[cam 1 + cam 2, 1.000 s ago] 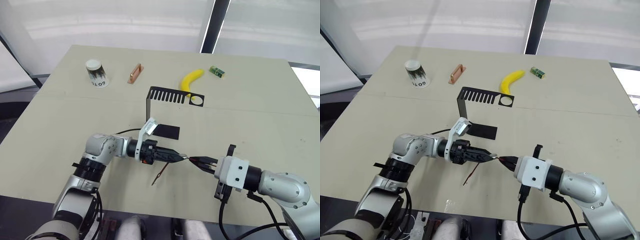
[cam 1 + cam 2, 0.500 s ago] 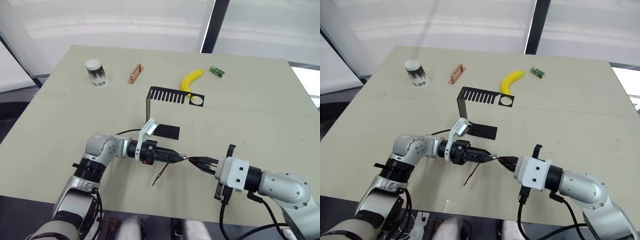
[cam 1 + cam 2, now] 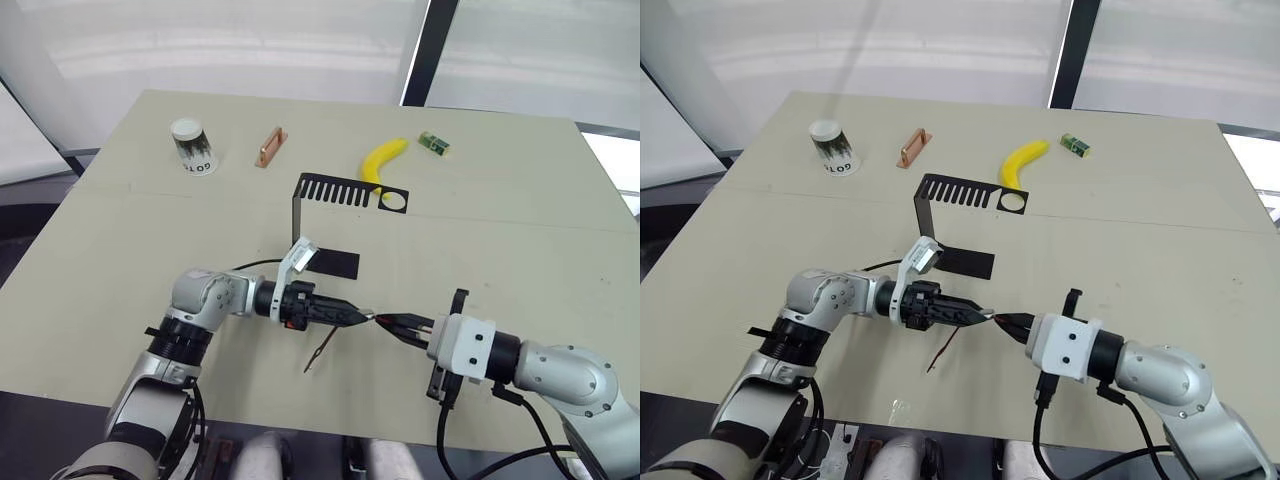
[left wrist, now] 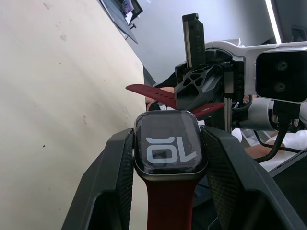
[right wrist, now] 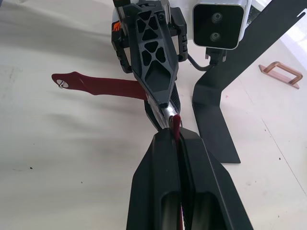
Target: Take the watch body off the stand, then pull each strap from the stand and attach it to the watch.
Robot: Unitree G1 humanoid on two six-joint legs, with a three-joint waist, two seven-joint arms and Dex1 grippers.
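Note:
My left gripper point(image 3: 358, 315) is shut on the watch body point(image 4: 170, 151), whose black screen with pale marks sits between the two fingers. One maroon strap point(image 3: 321, 349) juts from the watch in the air, clear of the table. My right gripper point(image 3: 392, 323) faces it from the right and is shut on the other maroon strap point(image 5: 176, 125), which is seen edge-on. That strap's free end meets the side of the watch body. The black stand point(image 3: 298, 212) is behind them near the table's middle, and its slotted top arm point(image 3: 345, 190) has nothing hanging from it.
Along the far side of the table are a paper cup point(image 3: 192, 146), a copper handle point(image 3: 270, 147), a banana point(image 3: 383, 161) and a small green box point(image 3: 433, 143). The stand's flat base point(image 3: 335, 264) lies just behind my left wrist. The table's front edge point(image 3: 330, 425) is close below both grippers.
My right gripper has hardly moved. The left gripper, the jutting strap and the stand have not moved.

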